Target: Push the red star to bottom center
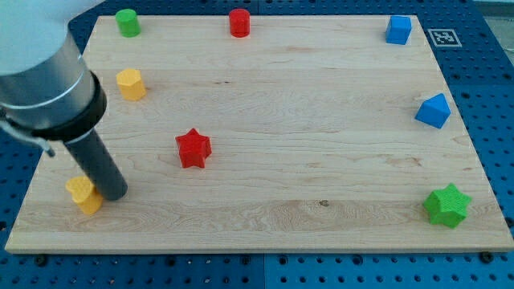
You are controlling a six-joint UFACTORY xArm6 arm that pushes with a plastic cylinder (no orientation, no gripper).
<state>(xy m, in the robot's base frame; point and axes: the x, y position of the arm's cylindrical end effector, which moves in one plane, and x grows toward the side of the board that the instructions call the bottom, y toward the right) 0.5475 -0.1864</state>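
We carry no jaws, and my tip (112,195) rests beside the yellow block (83,195) at the counter's (321,217) left, the red star (193,148) lying up-right of it, left of centre.

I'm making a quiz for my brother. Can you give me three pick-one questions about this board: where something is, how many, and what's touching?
1. Where is the red star?
A. left of middle
B. top right corner
C. bottom right corner

2. How many blue blocks?
A. one
B. two
C. four

3. My tip is
A. on the red star
B. right beside a yellow block
C. by the green star

Answers:
1 A, it sits left of the board's centre.
2 B, a blue cube and another blue block.
3 B, the tip is at the bottom-left yellow block.
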